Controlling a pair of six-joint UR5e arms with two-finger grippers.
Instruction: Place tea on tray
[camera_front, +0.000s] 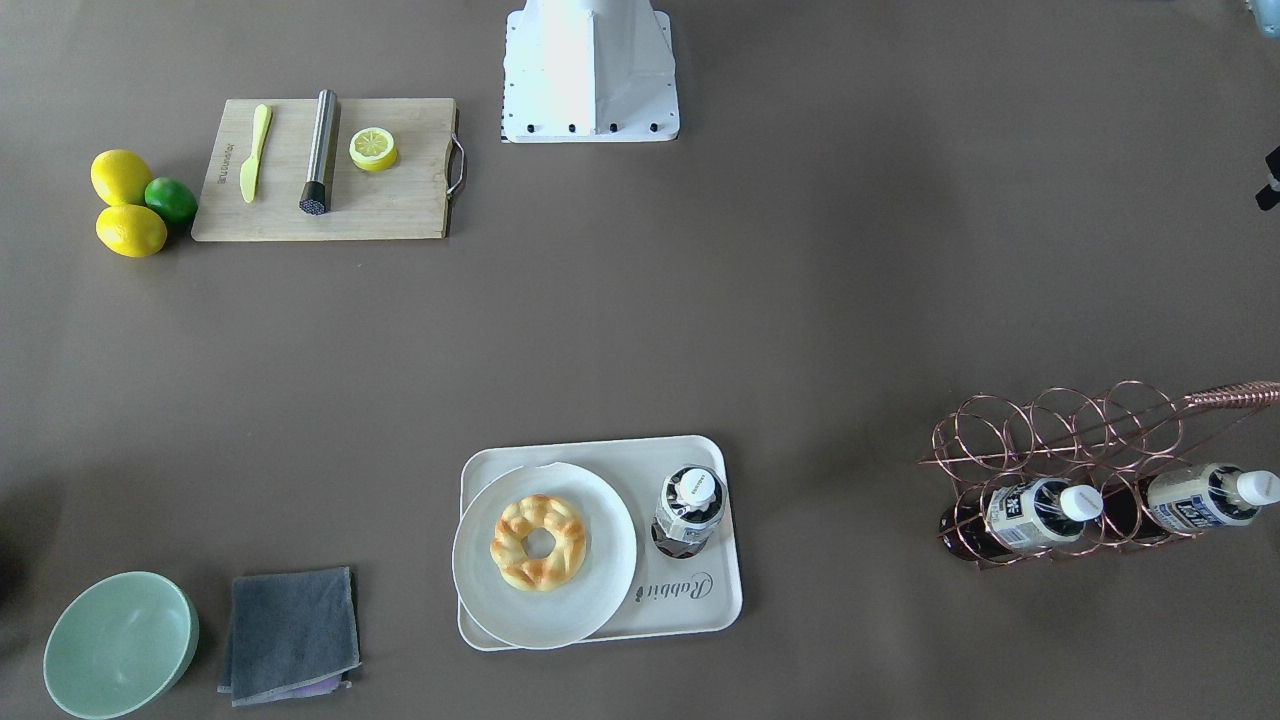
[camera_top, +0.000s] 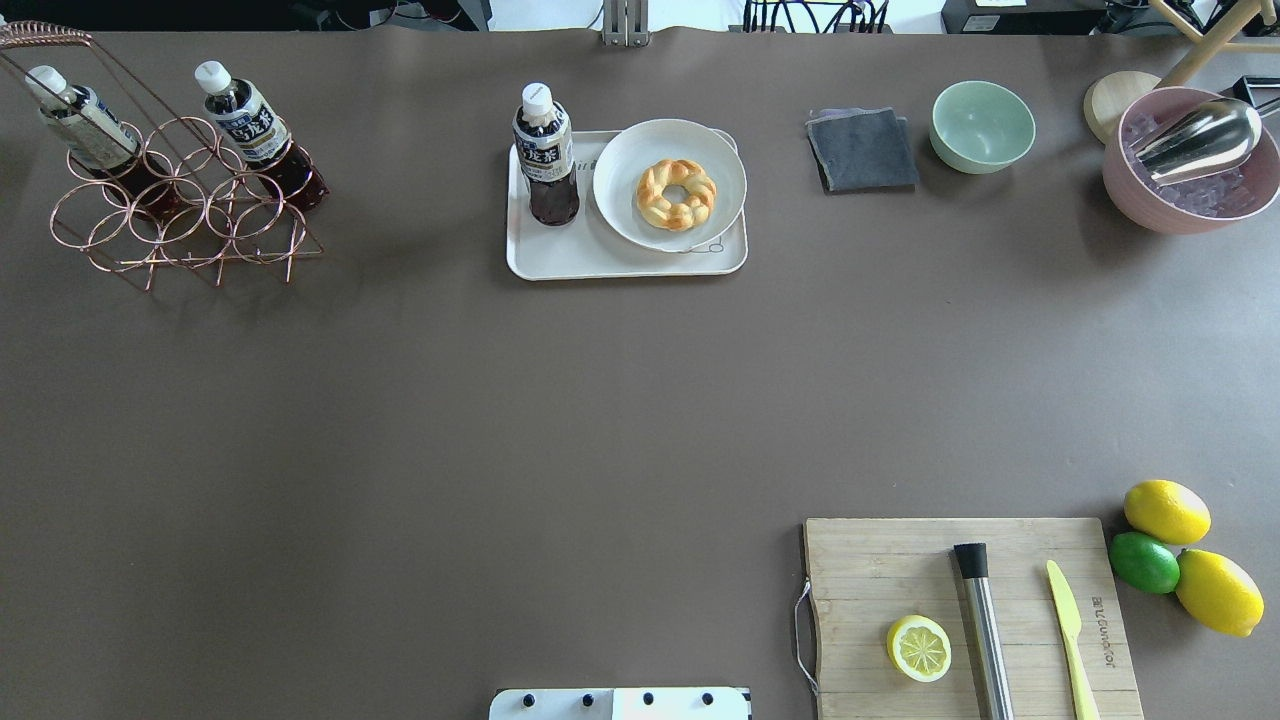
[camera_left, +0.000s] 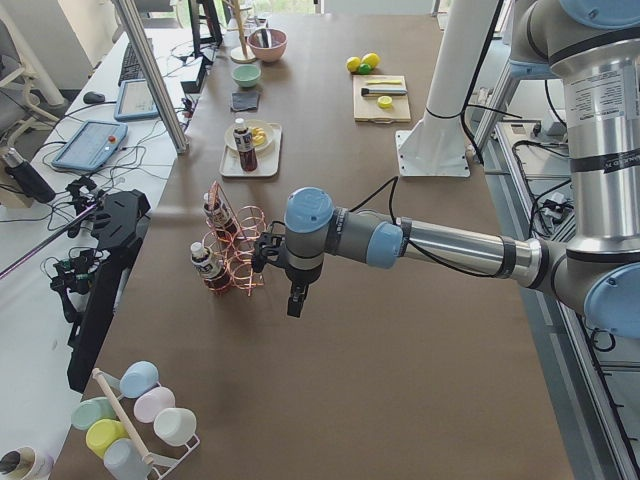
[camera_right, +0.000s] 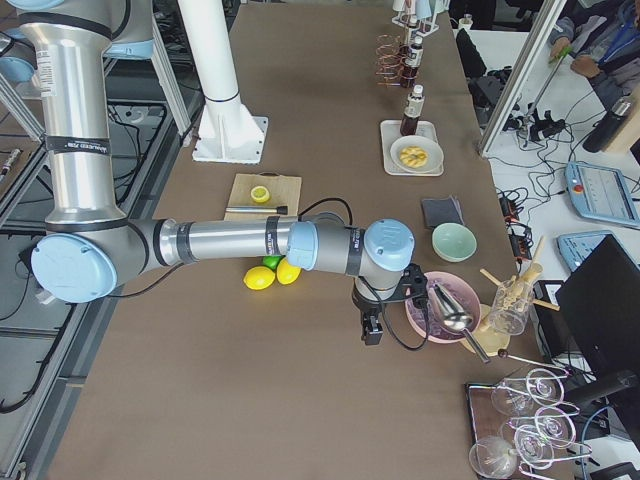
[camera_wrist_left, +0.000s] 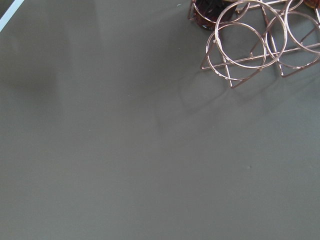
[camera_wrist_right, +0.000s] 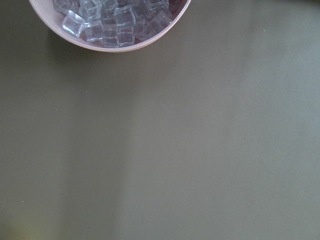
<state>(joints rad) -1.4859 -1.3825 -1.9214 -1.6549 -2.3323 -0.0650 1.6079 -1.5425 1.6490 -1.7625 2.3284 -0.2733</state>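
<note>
The tea (camera_top: 545, 155) stands upright on the tray's (camera_top: 600, 262) left end, where the plate (camera_top: 620, 190) leaves room; my left gripper (camera_left: 294, 308) and right gripper (camera_right: 371, 334) hang well apart from it, and I cannot tell how far open they are.

Soft, even light; faint diffuse shadows on the table (camera_top: 500, 400); blown-out glare on the robot base (camera_front: 590, 60).

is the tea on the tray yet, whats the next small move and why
Probably no further move, just park both arms where they are: the tea stands upright on the tray beside the plate, with nothing gripping it. The left gripper hangs by the wire rack and the right gripper by the ice bowl, both well away from the tray.
</note>
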